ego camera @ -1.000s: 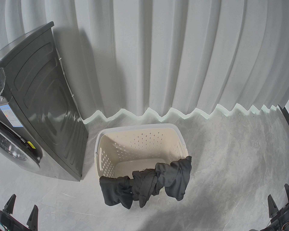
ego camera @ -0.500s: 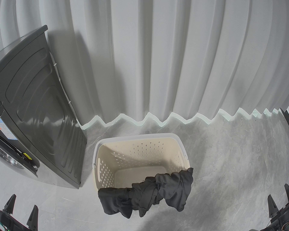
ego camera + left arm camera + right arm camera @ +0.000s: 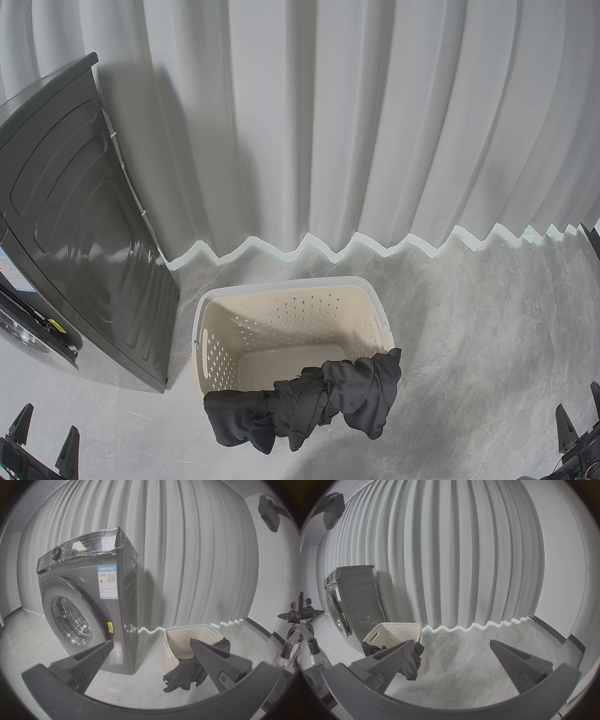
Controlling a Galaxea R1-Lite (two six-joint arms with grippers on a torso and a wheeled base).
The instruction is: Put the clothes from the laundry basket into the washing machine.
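Neighbouring laundry basket: washing machine, curtain.

Loses most of the door of the washing machine to the edge, left of the laundry basket. Buries the basket's near rim under draped dark clothes. Crops the left gripper and right gripper, either side of the basket, to bare tips.

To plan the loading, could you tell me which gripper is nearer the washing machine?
The left gripper, on the same side of the laundry basket as the washing machine; the right gripper is on the basket's opposite side.
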